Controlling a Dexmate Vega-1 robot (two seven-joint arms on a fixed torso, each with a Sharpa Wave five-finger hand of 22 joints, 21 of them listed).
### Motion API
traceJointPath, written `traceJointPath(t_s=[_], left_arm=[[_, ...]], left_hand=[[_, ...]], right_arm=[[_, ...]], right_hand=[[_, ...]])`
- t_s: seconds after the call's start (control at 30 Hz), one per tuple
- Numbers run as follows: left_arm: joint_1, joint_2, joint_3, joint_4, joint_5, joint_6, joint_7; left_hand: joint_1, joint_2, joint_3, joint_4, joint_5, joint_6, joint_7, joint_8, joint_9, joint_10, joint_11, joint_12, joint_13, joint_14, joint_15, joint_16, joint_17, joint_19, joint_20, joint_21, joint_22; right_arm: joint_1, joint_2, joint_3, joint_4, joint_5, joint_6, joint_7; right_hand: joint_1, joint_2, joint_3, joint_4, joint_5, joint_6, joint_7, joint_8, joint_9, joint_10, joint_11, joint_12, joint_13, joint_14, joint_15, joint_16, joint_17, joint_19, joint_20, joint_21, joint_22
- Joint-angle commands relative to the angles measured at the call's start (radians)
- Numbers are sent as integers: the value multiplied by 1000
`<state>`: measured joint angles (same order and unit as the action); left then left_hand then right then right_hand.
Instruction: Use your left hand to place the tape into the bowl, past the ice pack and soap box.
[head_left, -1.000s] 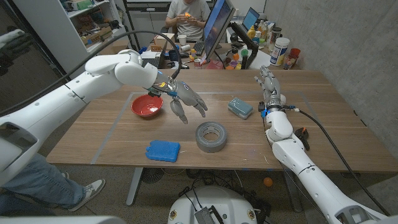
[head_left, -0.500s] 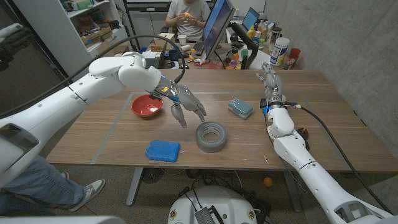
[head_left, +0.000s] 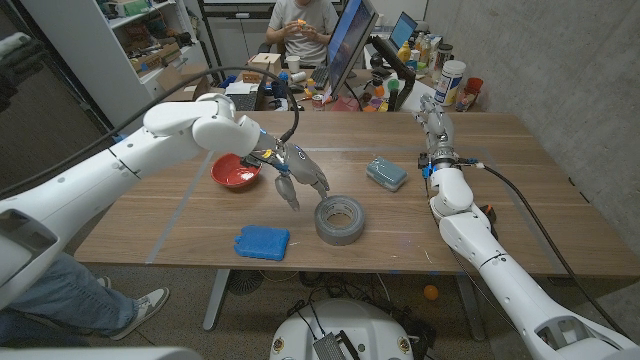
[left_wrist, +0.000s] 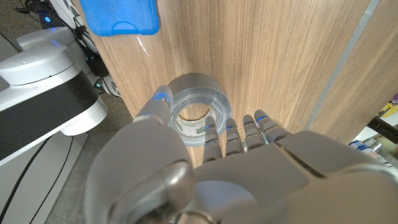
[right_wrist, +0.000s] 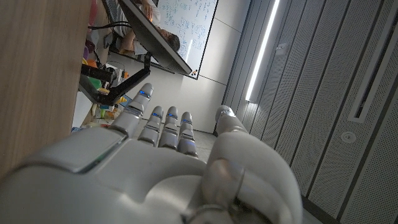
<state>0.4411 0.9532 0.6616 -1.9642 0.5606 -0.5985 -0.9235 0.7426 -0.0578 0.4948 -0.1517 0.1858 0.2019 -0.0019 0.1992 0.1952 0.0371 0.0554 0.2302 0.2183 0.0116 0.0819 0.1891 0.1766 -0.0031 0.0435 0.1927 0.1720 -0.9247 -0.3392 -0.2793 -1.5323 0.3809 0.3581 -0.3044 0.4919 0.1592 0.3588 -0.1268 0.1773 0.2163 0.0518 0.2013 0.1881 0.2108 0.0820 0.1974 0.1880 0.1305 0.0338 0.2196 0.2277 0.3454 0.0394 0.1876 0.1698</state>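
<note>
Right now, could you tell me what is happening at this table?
The left robot hand hovers with spread fingers just beside the roll of grey tape, which lies flat on the wooden table and is not yet gripped. The red bowl sits behind the left arm, the blue ice pack near the front edge, and the teal soap box further right. The right robot hand waits at the far right, fingers extended, holding nothing.

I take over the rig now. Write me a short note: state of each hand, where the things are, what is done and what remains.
Left hand: open, above the tape, not gripping it.
Right hand: open, waiting at the right side of the table.
Tape lies near the front edge; blue ice pack to its left, soap box behind it, red bowl far left.
Done: approach. Left: grasp, carry, drop into bowl.
</note>
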Motion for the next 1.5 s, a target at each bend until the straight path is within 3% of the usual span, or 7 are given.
traceJointPath(t_s=[0.03,0.53,1.5], left_arm=[[25,-10,0,-19,85,3,49],[-1,-63,48,10,149,-13,32],[1,-87,71,7,193,-46,53]], left_hand=[[0,-10,-5,-2,4,2,11,-3,1,3,0,2,0,1,4,3,3,-3,13,0,3],[-1,-9,-9,0,4,-1,13,-4,1,4,3,2,-1,2,8,3,3,-7,27,-1,4],[-2,-5,-15,2,4,-1,14,-3,0,5,-1,1,-2,2,9,1,4,-12,36,-1,4]], right_arm=[[-9,-5,11,-11,-3,30,-2],[8,4,12,10,-1,54,-2],[48,17,-1,55,2,60,21]], right_hand=[[0,-8,-2,2,4,3,-8,-3,4,5,-3,1,5,-1,7,5,1,0,1,4,2],[-2,-11,-5,1,3,5,-9,-3,4,4,-2,1,5,-2,7,5,0,-1,2,4,2],[-7,-11,-10,4,2,4,-10,-3,4,3,-5,0,5,-2,8,5,0,-7,5,3,2]])
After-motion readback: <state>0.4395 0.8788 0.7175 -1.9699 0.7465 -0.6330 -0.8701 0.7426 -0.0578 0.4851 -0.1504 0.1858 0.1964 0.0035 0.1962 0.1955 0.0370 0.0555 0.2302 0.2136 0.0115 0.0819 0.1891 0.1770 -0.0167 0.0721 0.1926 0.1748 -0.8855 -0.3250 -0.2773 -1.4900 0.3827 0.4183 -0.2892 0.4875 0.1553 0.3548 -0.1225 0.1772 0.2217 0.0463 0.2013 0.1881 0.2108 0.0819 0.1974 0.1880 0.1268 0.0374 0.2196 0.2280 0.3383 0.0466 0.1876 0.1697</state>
